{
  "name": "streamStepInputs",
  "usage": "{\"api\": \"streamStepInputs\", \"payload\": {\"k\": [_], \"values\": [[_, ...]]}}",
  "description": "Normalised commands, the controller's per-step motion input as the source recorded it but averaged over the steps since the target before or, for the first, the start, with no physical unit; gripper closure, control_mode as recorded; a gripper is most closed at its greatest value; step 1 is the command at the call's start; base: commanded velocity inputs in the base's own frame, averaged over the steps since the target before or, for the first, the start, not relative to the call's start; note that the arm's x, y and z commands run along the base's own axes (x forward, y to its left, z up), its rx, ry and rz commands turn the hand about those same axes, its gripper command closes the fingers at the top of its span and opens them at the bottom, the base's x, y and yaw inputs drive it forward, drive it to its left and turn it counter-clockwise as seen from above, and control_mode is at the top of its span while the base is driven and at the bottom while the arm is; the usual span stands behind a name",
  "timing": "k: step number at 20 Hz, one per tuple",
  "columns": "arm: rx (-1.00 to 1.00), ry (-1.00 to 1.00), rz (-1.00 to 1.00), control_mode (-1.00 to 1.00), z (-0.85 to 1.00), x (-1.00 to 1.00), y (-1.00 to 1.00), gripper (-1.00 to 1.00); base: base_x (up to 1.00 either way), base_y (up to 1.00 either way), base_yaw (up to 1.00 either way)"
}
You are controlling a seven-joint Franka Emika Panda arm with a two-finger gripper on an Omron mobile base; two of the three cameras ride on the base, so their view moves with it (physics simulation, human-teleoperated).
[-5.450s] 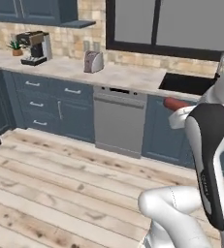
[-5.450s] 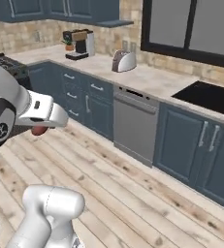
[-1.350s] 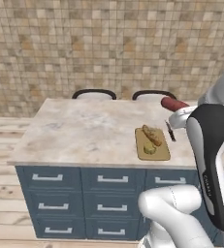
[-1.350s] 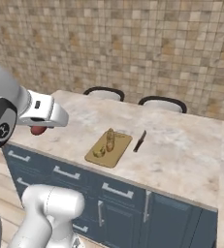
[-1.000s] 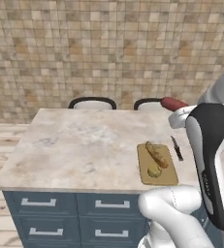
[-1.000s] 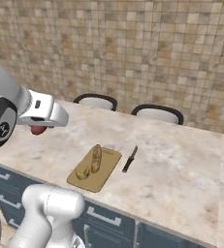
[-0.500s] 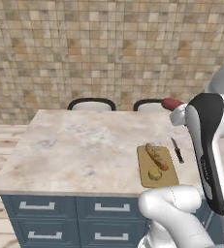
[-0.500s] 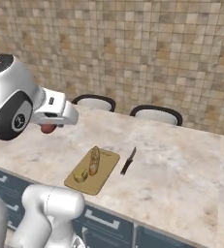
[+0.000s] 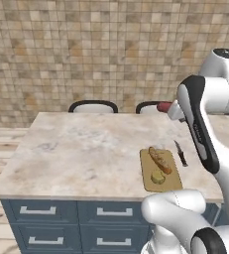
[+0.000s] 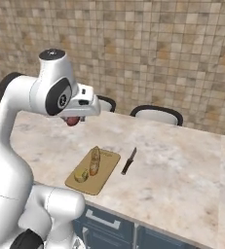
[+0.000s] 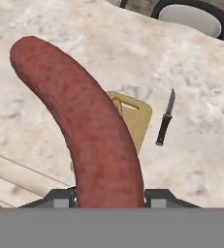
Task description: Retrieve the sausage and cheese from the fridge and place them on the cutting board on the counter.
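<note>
The end effector is closed on the sausage, a smooth reddish-brown link that curves away from the fingers across the hand view; in the left base view its red end shows just left of the arm's wrist, and in the right base view it hangs as a small red lump under the hand. It is held in the air above the table, a pale mottled stone island top over navy drawers with silver handles. The cutting board, light brown with rounded corners, lies flat near the front edge of the table, toward the right in the left base view, and the sausage is held above and apart from it. Two things already lie on the board: a longer brownish loaf-like piece on its far half and a small pale yellow cheese on its near half. A dark-handled knife lies on the table just right of the board, not touching it. Two dark-framed chairs with white seats stand at the far side of the table, before a tan tiled wall.
</note>
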Motion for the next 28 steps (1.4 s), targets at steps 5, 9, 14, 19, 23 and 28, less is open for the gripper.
{"api": "streamStepInputs", "payload": {"k": [5,9,14,19,23,28], "values": [[0.00,0.04,0.31,-1.00,-0.83,1.00,-0.32,1.00,0.00,0.00,0.00],[-0.01,0.00,0.28,-1.00,-0.72,0.56,-0.10,1.00,0.00,0.00,0.00],[-0.02,0.00,0.08,-1.00,-0.51,0.23,-0.08,1.00,0.00,0.00,0.00],[0.00,0.11,-0.22,-1.00,-0.18,0.01,-0.16,1.00,0.00,0.00,0.00],[0.00,0.12,-0.42,-1.00,-0.21,0.01,-0.12,1.00,0.00,0.00,0.00],[0.00,0.05,-0.37,-1.00,-0.36,0.01,-0.03,1.00,0.00,0.00,0.00]]}}
